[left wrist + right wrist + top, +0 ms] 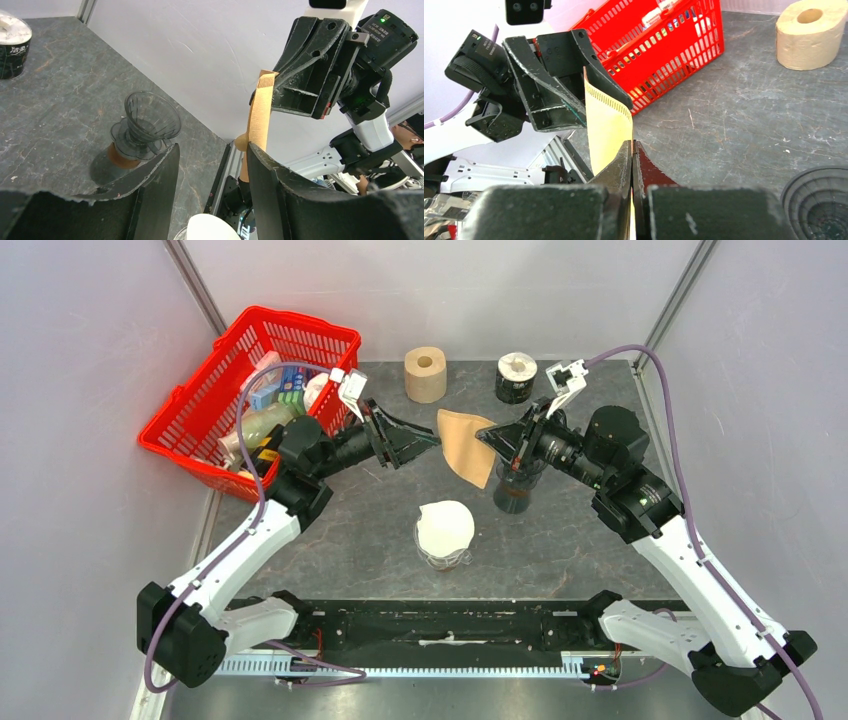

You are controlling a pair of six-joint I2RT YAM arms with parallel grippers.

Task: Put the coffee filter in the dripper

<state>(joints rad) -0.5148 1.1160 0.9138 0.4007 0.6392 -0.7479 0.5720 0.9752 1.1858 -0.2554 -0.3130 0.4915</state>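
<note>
A brown paper coffee filter (468,445) hangs in the air between my two grippers, above the table's middle. My right gripper (487,436) is shut on its right edge; in the right wrist view the closed jaws (632,142) pinch the filter (609,120). My left gripper (428,440) is open at the filter's left edge. In the left wrist view (211,147) the filter (261,110) lies against one finger (260,165) and the jaws stand wide apart. The dark see-through dripper (515,485) stands upright on a glass jug below my right gripper, empty (147,117).
A stack of white filters on a glass (445,530) stands near the front middle. A red basket (250,390) of items is at the back left. A paper roll (425,373) and another in a black wrapper (516,378) stand at the back.
</note>
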